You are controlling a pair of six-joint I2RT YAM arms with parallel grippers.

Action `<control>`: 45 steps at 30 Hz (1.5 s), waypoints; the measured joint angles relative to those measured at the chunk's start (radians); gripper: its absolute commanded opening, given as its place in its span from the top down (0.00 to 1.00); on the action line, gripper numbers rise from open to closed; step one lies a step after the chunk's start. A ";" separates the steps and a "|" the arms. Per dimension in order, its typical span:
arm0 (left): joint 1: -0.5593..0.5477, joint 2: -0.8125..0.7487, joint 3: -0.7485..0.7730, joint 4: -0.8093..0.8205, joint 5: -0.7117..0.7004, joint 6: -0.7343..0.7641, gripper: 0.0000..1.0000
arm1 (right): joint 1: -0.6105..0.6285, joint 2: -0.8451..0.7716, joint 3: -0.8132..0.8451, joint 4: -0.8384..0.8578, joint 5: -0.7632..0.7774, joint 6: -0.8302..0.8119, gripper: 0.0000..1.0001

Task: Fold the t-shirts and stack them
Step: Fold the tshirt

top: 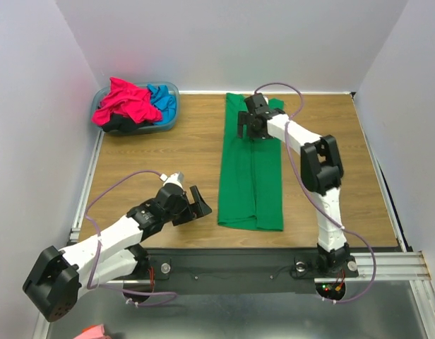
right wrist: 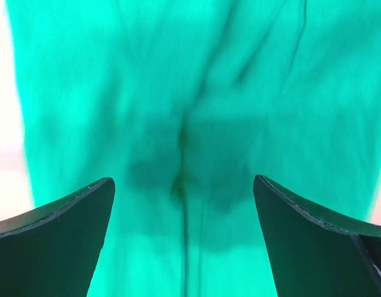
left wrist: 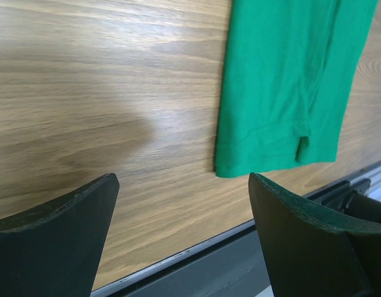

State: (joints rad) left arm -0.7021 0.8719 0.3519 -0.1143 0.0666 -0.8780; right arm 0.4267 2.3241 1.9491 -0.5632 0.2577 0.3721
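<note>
Green shirt (top: 251, 176) folded long on the table (top: 168, 152), right claw (top: 247, 130) wide open over its far end, left claw (top: 200, 203) wide open beside its near end, both empty, other shirts (top: 129, 102) in basin (top: 168, 125)

The green t-shirt (top: 251, 176), plain and bright, is showing under the black right gripper (top: 247, 133). Beyond the black left gripper (top: 195, 207) are lying a magenta shirt (top: 126, 102), blue shirt (top: 163, 99) and black shirt (top: 121, 125).
</note>
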 measured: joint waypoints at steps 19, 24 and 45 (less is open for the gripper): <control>-0.169 0.375 0.098 0.235 0.011 -0.011 0.42 | 0.006 -1.323 -1.329 -0.024 -0.148 0.374 0.00; -0.206 0.441 0.105 0.278 0.014 -0.019 0.84 | 0.006 -1.476 -1.397 -0.037 -0.266 0.425 0.01; -0.245 0.391 0.067 0.287 -0.017 -0.074 1.00 | 0.006 -1.353 -1.534 -0.018 -0.528 0.417 0.54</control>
State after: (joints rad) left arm -0.9466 1.2629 0.4191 0.1730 0.0494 -0.9520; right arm 0.4332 0.9710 0.4156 -0.5812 -0.2707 0.7891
